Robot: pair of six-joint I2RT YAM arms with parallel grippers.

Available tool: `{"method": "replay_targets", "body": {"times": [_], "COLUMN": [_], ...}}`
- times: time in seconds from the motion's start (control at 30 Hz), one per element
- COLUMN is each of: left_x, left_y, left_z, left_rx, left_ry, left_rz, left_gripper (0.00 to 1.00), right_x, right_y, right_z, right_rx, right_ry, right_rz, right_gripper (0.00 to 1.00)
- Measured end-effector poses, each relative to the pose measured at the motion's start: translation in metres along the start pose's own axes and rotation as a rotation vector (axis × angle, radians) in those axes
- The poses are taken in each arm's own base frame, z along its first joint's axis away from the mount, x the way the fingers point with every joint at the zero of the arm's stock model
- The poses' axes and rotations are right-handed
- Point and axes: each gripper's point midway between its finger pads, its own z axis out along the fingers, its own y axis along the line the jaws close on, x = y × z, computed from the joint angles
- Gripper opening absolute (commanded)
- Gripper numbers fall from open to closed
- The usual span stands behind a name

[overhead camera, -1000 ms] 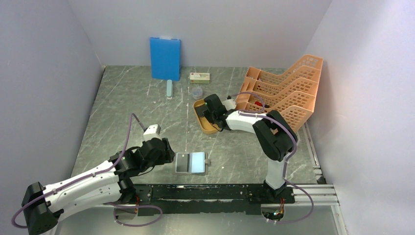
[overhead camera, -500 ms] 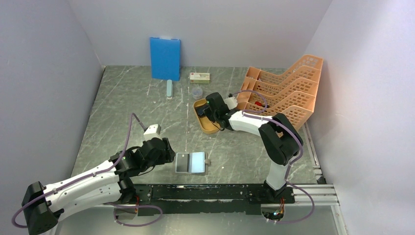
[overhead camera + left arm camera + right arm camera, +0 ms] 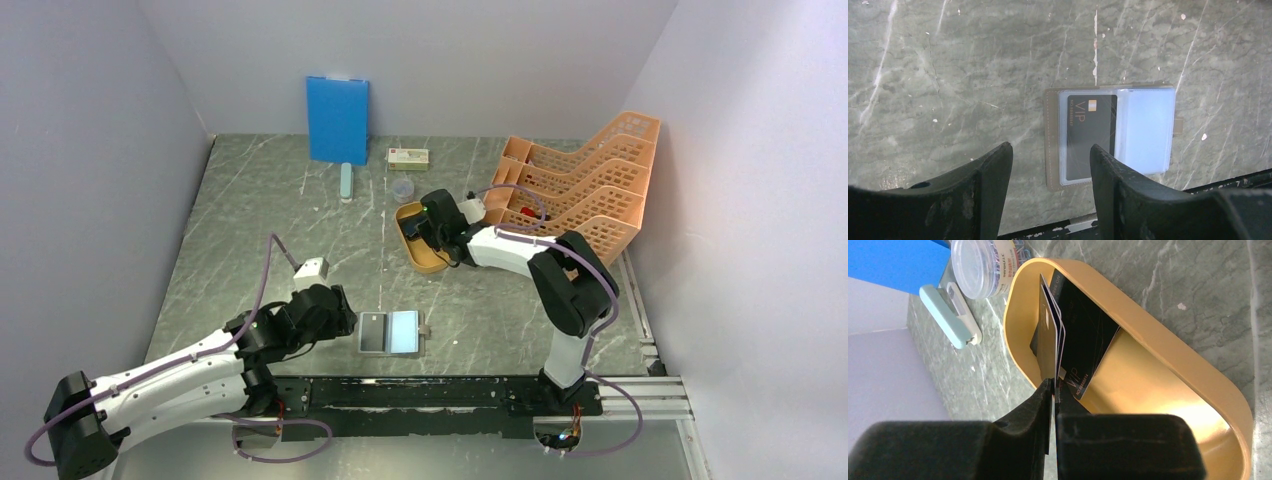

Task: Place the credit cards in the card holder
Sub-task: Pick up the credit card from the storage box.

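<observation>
The card holder (image 3: 390,333) lies open near the table's front edge; it also shows in the left wrist view (image 3: 1053,150), with one black VIP card (image 3: 1089,135) in its left sleeve and a pale bluish flap on the right. My left gripper (image 3: 1050,160) is open and empty, just left of the holder (image 3: 340,318). My right gripper (image 3: 1054,390) is shut on the edges of a few credit cards (image 3: 1050,340) standing upright in the orange oval tray (image 3: 1168,390). Another black card (image 3: 1088,345) leans beside them. In the top view the right gripper (image 3: 432,232) is over that tray (image 3: 421,262).
A clear round lidded container (image 3: 980,265) and a pale green stapler (image 3: 950,315) lie beyond the tray. A blue board (image 3: 337,118) leans on the back wall beside a white-and-green box (image 3: 408,157). An orange file rack (image 3: 585,190) stands at the right.
The right arm shifted slightly at the tray between one second ago and half a second ago, then stayed. The left arm barely moved. The card holder has not moved.
</observation>
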Motion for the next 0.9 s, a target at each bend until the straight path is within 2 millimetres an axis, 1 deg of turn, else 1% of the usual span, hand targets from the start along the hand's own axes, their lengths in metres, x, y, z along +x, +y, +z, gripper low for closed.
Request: {"method": "replay_targets", "body": {"times": [0.07, 0.23, 0.47, 0.57, 0.63, 0.7, 0.83, 0.9], "left_x": [0.001, 0.001, 0.006, 0.007, 0.007, 0.008, 0.008, 0.008], "left_y": [0.0, 0.0, 0.003, 0.003, 0.003, 0.003, 0.003, 0.002], "left_z": [0.0, 0.0, 0.002, 0.002, 0.002, 0.003, 0.003, 0.004], "left_rx": [0.001, 0.003, -0.002, -0.003, -0.005, -0.007, -0.005, -0.005], "left_ry": [0.003, 0.006, 0.017, 0.02, 0.022, 0.024, 0.024, 0.024], "left_rz": [-0.002, -0.002, -0.002, -0.001, 0.0, 0.001, -0.001, -0.002], "left_gripper": [0.63, 0.63, 0.63, 0.63, 0.63, 0.63, 0.63, 0.63], "right_x": [0.0, 0.001, 0.002, 0.003, 0.003, 0.002, 0.003, 0.003], "right_y": [-0.001, -0.01, -0.016, -0.02, -0.021, -0.021, -0.022, -0.022], "right_z": [0.002, 0.01, 0.014, 0.015, 0.015, 0.015, 0.016, 0.016], "right_rx": [0.0, 0.025, 0.04, 0.052, 0.054, 0.053, 0.049, 0.047], "right_ry": [0.004, 0.012, 0.02, 0.027, 0.028, 0.027, 0.029, 0.029], "right_rz": [0.002, 0.002, -0.002, -0.009, -0.011, -0.012, -0.01, -0.01], "right_gripper": [0.11, 0.18, 0.3, 0.28, 0.22, 0.2, 0.19, 0.22]}}
